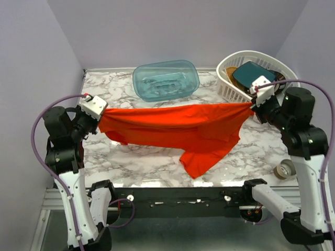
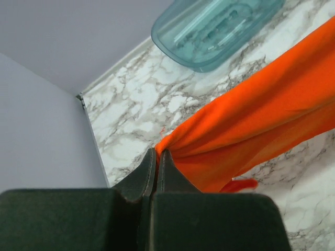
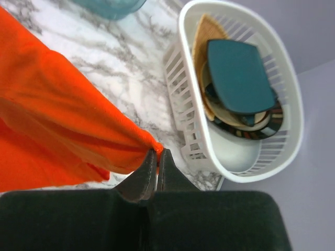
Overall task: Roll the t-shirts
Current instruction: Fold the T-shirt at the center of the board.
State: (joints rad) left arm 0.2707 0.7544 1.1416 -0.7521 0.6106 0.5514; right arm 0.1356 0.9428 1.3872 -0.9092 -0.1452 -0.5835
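Nearest, a loose tail of the t-shirt (image 1: 178,128) sags onto the marble table (image 1: 141,163) toward its near edge. The rest hangs taut across the middle. The left gripper (image 2: 157,152) is clenched on one bunched end, the right gripper (image 3: 157,151) on the other. The cloth looks thin, light and limp, so it likely droops wherever unsupported; hems and corners seem the best holds. A teal tub (image 1: 166,79) and white basket (image 1: 227,90) sit by the far edge.
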